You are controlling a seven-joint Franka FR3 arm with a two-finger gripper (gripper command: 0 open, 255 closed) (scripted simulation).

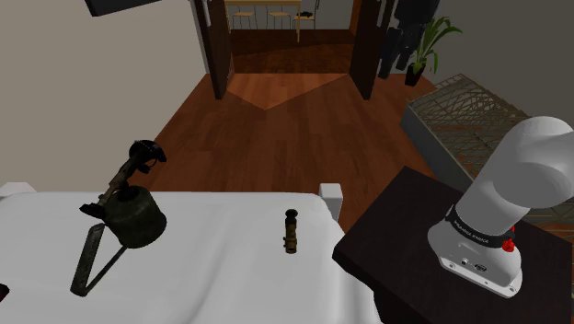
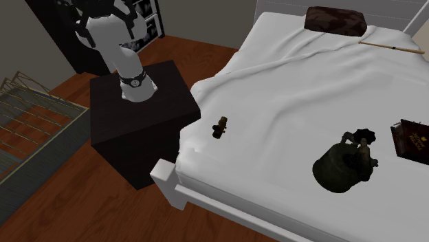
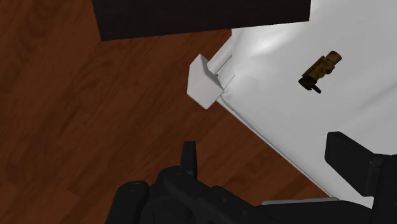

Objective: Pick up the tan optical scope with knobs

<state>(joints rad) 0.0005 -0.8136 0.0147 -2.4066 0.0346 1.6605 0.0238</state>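
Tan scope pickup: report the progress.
Done: nothing visible; the scope lies on the white bed, unheld. In hand: the open end effector hangs over the bed's edge, apart from the scope. Left: reaching it, closing, lifting.

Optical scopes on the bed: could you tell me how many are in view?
1. The tan scope lies on the white bed, near the corner beside the dark stand. No other shows behind the dark can.
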